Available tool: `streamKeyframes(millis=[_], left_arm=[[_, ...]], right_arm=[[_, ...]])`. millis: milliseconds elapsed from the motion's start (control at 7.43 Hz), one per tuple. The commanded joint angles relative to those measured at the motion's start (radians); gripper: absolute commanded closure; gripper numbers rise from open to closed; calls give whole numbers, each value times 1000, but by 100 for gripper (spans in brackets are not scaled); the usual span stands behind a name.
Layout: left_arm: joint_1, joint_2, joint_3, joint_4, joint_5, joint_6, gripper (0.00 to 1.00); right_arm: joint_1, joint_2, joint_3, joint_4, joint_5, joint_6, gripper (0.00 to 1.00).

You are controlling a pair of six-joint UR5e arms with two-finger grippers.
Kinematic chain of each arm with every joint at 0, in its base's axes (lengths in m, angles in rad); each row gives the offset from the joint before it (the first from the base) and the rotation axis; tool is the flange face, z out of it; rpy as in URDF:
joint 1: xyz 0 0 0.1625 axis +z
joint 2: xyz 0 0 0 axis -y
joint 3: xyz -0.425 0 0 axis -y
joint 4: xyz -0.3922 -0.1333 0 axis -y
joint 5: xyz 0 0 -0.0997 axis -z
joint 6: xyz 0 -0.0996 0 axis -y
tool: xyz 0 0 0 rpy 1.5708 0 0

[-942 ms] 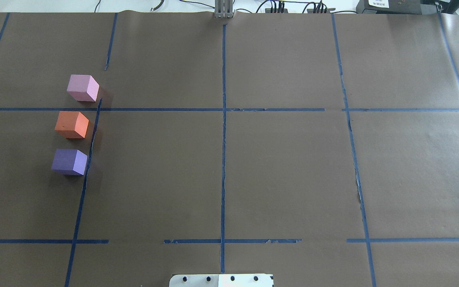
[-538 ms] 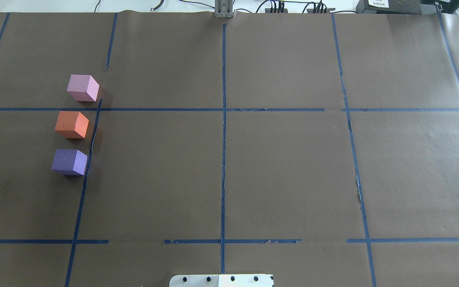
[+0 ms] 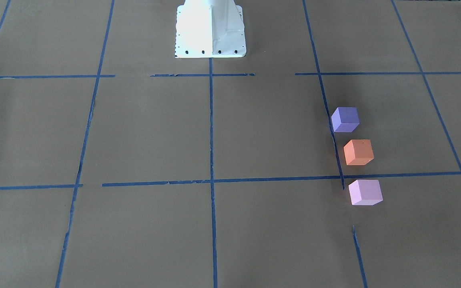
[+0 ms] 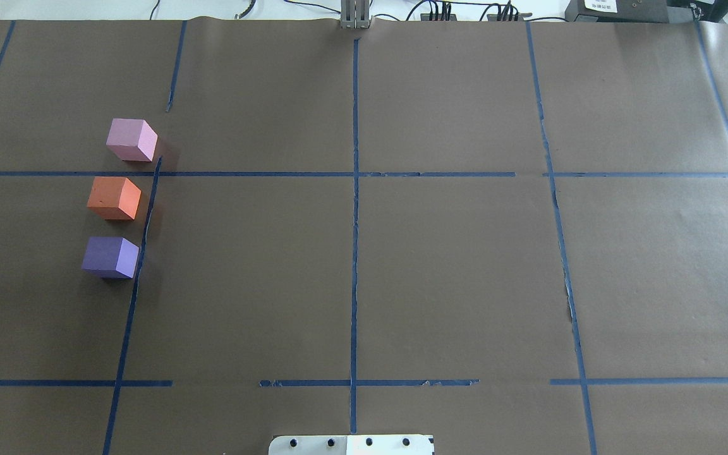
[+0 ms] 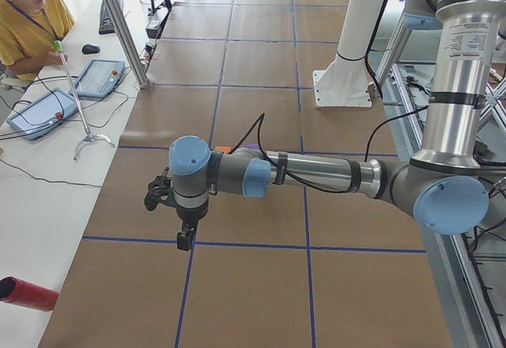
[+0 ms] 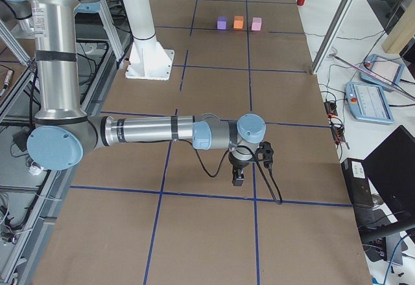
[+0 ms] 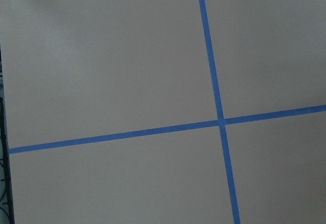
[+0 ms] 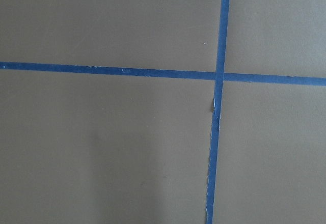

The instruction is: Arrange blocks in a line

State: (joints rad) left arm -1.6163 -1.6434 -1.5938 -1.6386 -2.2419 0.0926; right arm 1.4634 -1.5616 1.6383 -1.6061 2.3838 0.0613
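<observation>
Three blocks sit on the worktop (image 4: 452, 265) on our left side, just beside a blue tape line (image 4: 125, 316). Nearest our base is the purple block (image 4: 110, 257), next the orange block (image 4: 114, 198), and farthest the pink block (image 4: 131, 139). Small gaps part them, none touching, and the row drifts slightly rightward as it recedes. We judge the line as good as made.

Should one need nudging, we expect these matte cubes to be light and stiff, with no slippery sheen. We would pinch two opposite side faces at mid-height, lining the wrist up with the tape grid, since the cubes sit square to it.

Our left hand (image 5: 183, 241) hangs pointing down over a tape crossing, out past the blocks toward the worktop's end. Our right hand (image 6: 238, 180) hangs likewise at the opposite end, well apart from them. We cannot tell whether either hand is open or closed, because the wrist cameras show only paper and tape.
</observation>
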Motion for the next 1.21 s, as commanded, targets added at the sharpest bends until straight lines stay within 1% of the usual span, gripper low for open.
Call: streamKeyframes(millis=[0,269,404,1077], left_arm=[[3,2,-2,-32,-2,-5,0],[3,2,0,-43,-2,-7,0],[3,2,1,-68,-2,-7,0],[4,4,6,-72,-2,-7,0]], right_arm=[[0,0,0,0,0,0,0],[0,0,0,0,0,0,0],[0,0,0,0,0,0,0],[0,0,0,0,0,0,0]])
